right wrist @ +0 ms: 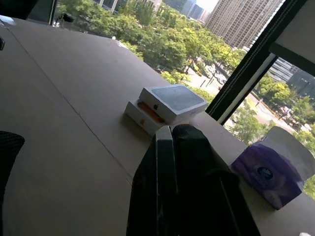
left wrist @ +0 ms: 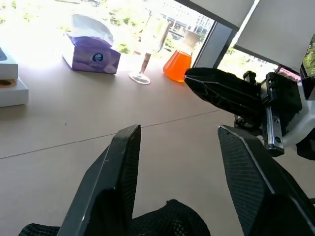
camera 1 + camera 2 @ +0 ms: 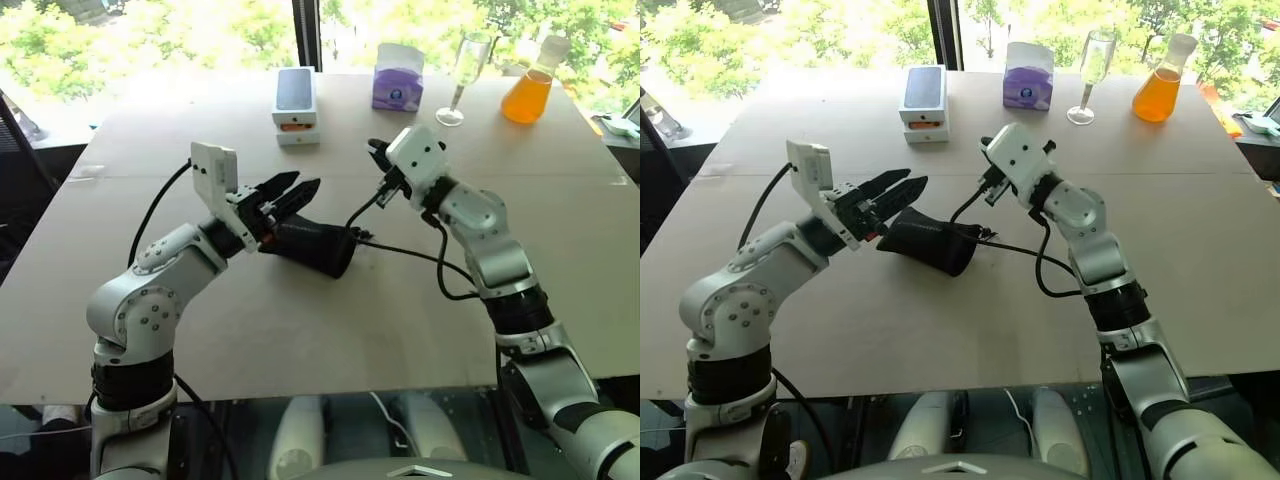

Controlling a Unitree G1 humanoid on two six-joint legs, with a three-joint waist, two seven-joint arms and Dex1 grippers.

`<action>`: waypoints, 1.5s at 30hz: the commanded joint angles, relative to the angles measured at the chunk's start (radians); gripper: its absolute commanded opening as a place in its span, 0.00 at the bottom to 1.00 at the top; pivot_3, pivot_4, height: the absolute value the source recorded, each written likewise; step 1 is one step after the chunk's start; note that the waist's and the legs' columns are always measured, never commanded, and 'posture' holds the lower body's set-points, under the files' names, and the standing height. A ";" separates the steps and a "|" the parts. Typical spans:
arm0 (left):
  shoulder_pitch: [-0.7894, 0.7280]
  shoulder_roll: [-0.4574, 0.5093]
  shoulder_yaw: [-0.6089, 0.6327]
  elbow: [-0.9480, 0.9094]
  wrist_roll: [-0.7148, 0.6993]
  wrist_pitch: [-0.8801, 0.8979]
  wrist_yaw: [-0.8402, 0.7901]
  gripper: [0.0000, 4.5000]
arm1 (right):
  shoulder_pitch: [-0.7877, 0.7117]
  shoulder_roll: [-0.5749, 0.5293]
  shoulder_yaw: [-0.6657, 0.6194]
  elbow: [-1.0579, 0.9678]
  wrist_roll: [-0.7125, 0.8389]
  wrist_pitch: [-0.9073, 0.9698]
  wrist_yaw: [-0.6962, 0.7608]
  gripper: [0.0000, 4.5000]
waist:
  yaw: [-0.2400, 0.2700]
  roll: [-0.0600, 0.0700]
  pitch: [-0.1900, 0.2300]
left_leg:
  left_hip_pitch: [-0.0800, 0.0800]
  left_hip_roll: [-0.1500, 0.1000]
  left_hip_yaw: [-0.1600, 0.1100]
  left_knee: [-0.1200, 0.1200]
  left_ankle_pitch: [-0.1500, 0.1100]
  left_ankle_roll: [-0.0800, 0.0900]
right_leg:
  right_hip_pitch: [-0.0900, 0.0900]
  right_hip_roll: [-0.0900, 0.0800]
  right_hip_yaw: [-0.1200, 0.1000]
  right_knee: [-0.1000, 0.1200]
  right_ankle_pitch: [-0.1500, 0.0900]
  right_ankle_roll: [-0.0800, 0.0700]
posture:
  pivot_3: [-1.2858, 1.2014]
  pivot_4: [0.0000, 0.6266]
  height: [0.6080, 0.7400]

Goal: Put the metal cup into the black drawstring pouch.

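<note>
Left eye view: pouch (image 3: 315,245) lies on its side on the table (image 3: 300,340), between the two arms. It looks plump and rounded, so the cup is probably inside, though this cannot be confirmed. The left gripper (image 3: 300,183) hovers over the closed end of the pouch with its fingers apart and nothing between them. The right gripper (image 3: 378,150) is raised beyond the pouch mouth. Its thin black camera cable loops past the mouth and back to the right arm; whether anything is clamped in the gripper cannot be told.

Right eye view: same layout. At the far edge stand a box (image 3: 924,97), a tissue box (image 3: 1028,76), a wine glass (image 3: 1092,75) and a flask (image 3: 1160,88) of orange liquid, all well apart from the pouch.

Left wrist view: both fingers spread, with bare table between them and black fabric just below.

Right wrist view: fingers pressed flat together.

Handling, as judged: the fabric is soft and limp, and it slides on the smooth board. A loaded pouch would be best taken by the cord or by gathered cloth at the mouth. The cup, being rigid and slick, could slip out if the mouth tips down.

Surroundings: pale matte tabletop beside large windows, with trees and towers outside.
</note>
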 commanded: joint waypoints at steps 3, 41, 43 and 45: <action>0.133 0.001 0.025 -0.120 -0.057 0.032 0.039 0.62 | 0.109 -0.057 -0.051 -0.109 0.060 0.068 0.028 0.00 | -0.003 0.000 0.000 | 0.001 0.001 0.000 -0.001 0.000 0.000 | 0.000 0.001 0.000 0.000 0.000 0.000 | 0.52 0.24 1.00; -0.270 0.134 -0.402 -0.085 0.294 0.488 0.110 1.00 | 0.510 -0.127 -0.024 -0.387 0.165 0.186 0.025 0.98 | 0.016 0.001 0.000 | 0.001 -0.004 -0.001 0.002 -0.002 0.004 | 0.001 0.003 0.001 0.000 -0.001 0.000 | 0.52 0.24 1.00; -0.294 0.112 -0.421 -0.061 0.304 0.499 0.098 1.00 | 0.521 -0.131 -0.032 -0.400 0.161 0.190 0.012 0.98 | 0.017 0.001 0.000 | 0.001 -0.004 -0.001 0.002 -0.001 0.002 | 0.001 0.003 0.001 0.000 -0.001 0.000 | 0.52 0.24 1.00; -0.312 0.109 -0.468 -0.035 0.344 0.493 0.099 1.00 | 0.529 -0.134 -0.033 -0.407 0.157 0.191 0.001 0.98 | 0.015 0.001 0.000 | 0.001 -0.003 -0.001 0.002 0.000 0.001 | 0.001 0.003 0.001 0.001 -0.001 0.000 | 0.52 0.24 1.00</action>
